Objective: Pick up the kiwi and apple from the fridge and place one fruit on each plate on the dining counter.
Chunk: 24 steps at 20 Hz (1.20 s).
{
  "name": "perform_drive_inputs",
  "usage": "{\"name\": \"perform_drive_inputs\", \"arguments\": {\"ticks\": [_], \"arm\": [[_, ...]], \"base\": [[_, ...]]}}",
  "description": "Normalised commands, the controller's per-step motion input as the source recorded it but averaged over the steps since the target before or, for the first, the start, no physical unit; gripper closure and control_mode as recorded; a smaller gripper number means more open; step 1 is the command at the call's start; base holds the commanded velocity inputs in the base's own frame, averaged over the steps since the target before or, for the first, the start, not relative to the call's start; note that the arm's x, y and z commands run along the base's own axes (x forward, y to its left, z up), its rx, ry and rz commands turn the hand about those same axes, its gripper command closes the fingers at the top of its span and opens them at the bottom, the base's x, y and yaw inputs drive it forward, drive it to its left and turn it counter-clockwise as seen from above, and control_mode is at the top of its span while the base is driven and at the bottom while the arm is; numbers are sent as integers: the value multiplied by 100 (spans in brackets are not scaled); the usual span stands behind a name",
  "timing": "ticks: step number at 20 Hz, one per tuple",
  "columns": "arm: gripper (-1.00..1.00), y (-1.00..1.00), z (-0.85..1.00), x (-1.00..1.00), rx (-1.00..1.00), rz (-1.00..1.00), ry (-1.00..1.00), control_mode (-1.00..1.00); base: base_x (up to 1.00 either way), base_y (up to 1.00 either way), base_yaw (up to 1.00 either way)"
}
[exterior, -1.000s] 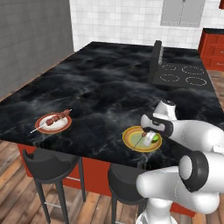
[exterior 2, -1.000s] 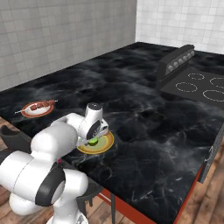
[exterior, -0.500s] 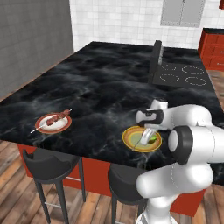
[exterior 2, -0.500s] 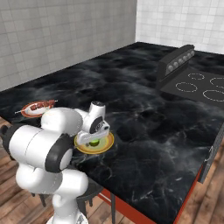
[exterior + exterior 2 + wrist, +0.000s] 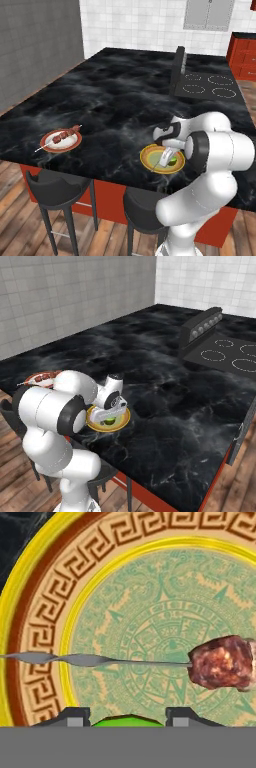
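Two plates sit near the black marble dining counter (image 5: 115, 95)'s front edge: left, the red-rimmed white plate (image 5: 61, 140); right, the yellow-rimmed patterned plate (image 5: 161, 158), where the gripper (image 5: 128, 716) clasps the small green kiwi (image 5: 128, 721). Behind lies open counter.

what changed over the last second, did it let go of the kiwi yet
The arm's elbow swung toward the yellow-rimmed plate while the gripper stayed low over it. In the hand view the green kiwi still sits between the fingertips, so nothing has been let go. The plate and the red-rimmed plate with its skewer kept their places on the dining counter.
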Motion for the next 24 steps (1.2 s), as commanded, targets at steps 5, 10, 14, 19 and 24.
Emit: {"name": "perform_drive_inputs", "arguments": {"ticks": [5, 10, 14, 19, 24], "arm": [[100, 0, 0, 28, 0, 0, 0, -100], [100, 0, 0, 10, 0, 0, 0, -100], [-100, 0, 0, 0, 0, 0, 0, -100], [-100, 0, 0, -4, 0, 0, 0, -100], [-100, 0, 1, -9, 0, -3, -1, -100]], "base": [[0, 0, 0], [0, 0, 0], [0, 0, 0], [0, 0, 0], [0, 0, 0]]}}
